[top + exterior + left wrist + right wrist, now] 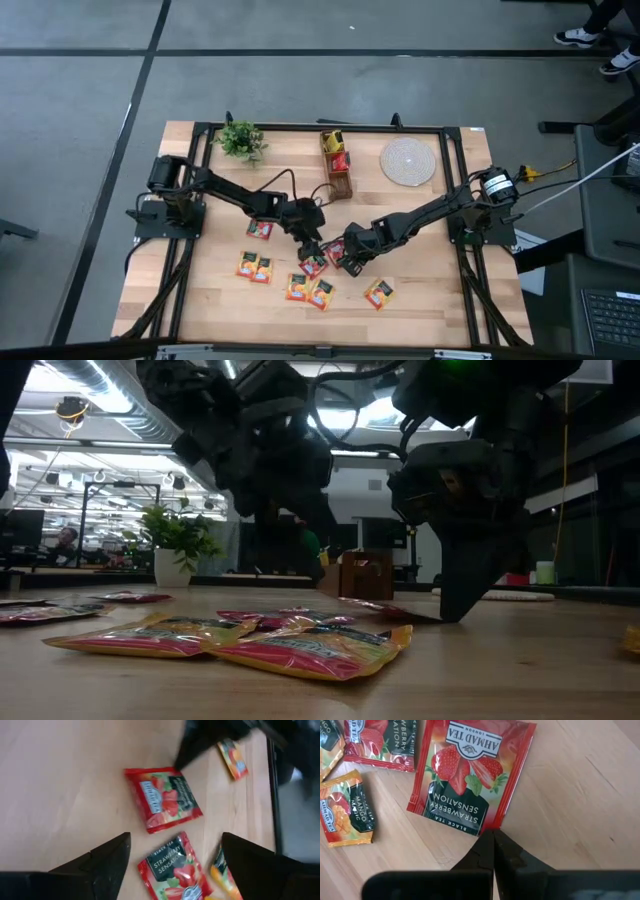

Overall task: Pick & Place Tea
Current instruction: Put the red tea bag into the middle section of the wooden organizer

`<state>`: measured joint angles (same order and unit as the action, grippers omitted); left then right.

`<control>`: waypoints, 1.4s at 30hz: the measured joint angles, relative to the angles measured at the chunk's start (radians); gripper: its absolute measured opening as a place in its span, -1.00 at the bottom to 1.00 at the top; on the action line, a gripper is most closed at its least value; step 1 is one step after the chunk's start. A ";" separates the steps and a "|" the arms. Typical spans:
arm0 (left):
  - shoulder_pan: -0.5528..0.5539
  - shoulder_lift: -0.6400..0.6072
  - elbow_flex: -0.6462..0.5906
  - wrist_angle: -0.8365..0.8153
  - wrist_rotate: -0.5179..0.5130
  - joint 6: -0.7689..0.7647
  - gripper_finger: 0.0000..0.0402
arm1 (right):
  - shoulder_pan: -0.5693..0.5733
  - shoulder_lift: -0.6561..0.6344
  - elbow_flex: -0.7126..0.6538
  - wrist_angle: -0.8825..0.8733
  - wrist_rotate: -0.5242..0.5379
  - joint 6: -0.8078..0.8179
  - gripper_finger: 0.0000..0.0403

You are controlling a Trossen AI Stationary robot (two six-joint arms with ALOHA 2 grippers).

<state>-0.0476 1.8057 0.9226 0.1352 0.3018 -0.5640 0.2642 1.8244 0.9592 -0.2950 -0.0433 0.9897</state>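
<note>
High view gives you the desk [200, 300] first, with both arms reaching in to its middle. Take the wooden box [338, 172] as your landmark: it holds a few upright sachets, the woven mat [408, 161] lies beside it, and the plant [240, 140] is further off on its other side. Your left end effector [309, 249] hangs in front of the box, fingers spread wide over two red tea sachets [162, 798]. Your right end effector [493, 836] is pinched together, tip touching one red sachet's edge. Other tea sachets [310, 291] lie scattered nearer the desk's front edge.
</note>
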 joint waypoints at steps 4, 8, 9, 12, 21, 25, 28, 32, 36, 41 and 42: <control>-0.038 0.000 0.000 -0.002 -0.047 0.199 0.52 | 0.000 0.000 0.000 0.000 0.000 0.000 -1.00; -0.088 0.000 0.000 -0.003 -0.165 0.403 0.52 | 0.000 0.000 0.000 0.000 0.000 0.000 -1.00; -0.101 0.000 0.000 -0.003 -0.207 0.459 0.52 | 0.000 0.000 0.000 0.000 -0.001 0.000 -1.00; -0.133 0.000 0.000 -0.003 -0.321 0.596 0.52 | 0.000 0.000 0.000 0.000 -0.001 0.000 -1.00; -0.162 0.073 0.000 0.046 -0.493 0.820 0.52 | 0.000 0.000 0.000 0.010 -0.001 0.002 -1.00; -0.170 0.107 0.002 0.079 -0.536 0.862 0.52 | -0.001 0.001 0.000 0.018 0.000 0.004 -1.00; -0.184 0.111 0.002 0.099 -0.588 0.907 0.52 | 0.000 0.001 0.000 0.020 0.001 0.004 -1.00; -0.195 0.114 0.000 0.131 -0.602 0.969 0.51 | 0.000 0.001 0.000 0.023 0.005 0.004 -1.00; -0.196 0.125 0.000 0.144 -0.600 0.992 0.42 | 0.000 0.001 0.000 0.023 0.008 0.004 -1.00; -0.196 0.124 0.000 0.146 -0.577 1.022 0.23 | 0.000 0.001 0.000 0.023 0.008 0.004 -1.00; -0.196 0.124 0.000 0.148 -0.573 1.023 0.19 | 0.000 0.001 0.000 0.023 0.008 0.004 -1.00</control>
<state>-0.2432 1.9301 0.9230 0.2833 -0.2709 0.4592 0.2638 1.8255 0.9588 -0.2722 -0.0353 0.9936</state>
